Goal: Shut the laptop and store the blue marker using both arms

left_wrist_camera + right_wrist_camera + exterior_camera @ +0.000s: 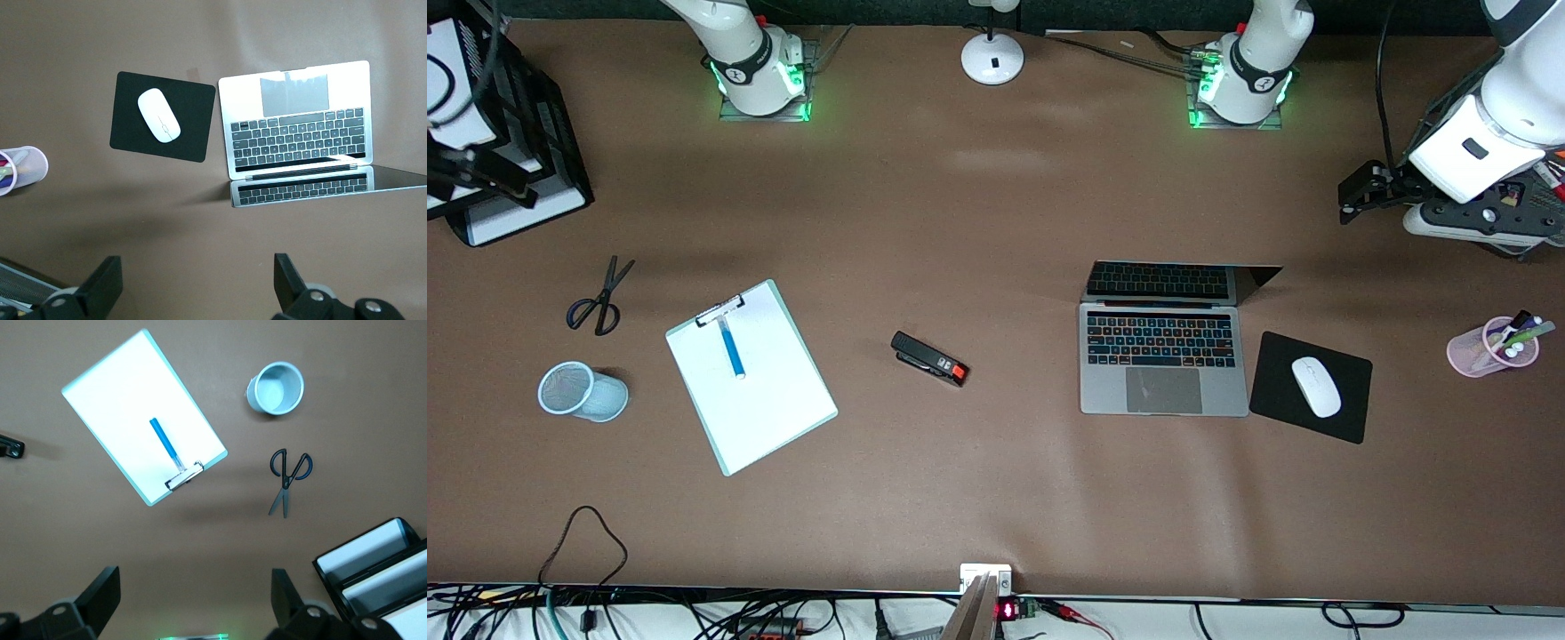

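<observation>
The silver-grey laptop [1163,356] [293,123] stands open toward the left arm's end of the table, its lid tilted back toward the robots. The blue marker [732,347] [163,443] lies on a white clipboard [774,409] [120,393] toward the right arm's end. My left gripper [1352,197] [197,267] hangs open and empty, high over bare table off the laptop's lid side. My right gripper [489,173] [193,577] is open and empty too, high above the table beside the black paper tray [525,142] [373,573].
A white mouse [1316,386] rests on a black mouse pad [1276,396] beside the laptop. A pink pen cup [1489,348] stands past the pad. Black stapler [929,358], scissors [600,302] and a pale blue mesh cup [583,391] share the table. A white lamp base [992,58] sits between the arm bases.
</observation>
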Motion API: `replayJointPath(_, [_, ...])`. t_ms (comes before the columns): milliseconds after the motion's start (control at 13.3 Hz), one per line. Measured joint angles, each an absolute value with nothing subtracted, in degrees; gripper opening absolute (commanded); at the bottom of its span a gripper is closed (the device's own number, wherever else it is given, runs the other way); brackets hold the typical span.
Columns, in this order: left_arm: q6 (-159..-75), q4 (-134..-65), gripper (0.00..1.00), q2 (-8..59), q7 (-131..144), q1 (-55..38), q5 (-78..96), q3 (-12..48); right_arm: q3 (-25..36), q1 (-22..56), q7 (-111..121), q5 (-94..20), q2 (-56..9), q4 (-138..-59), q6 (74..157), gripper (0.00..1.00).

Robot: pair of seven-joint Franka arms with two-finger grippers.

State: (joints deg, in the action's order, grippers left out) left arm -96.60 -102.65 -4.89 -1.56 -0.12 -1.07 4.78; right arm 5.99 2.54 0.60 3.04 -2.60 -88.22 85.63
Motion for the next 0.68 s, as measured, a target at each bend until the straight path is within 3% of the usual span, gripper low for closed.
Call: replayJointPath(679, [-93.9, -102.6, 1.00, -4.4, -1.6, -0.1, -1.1, 4.8, 5.6, 4.1, 4.9, 2.8, -17.1, -88.3, 92.5, 1.00])
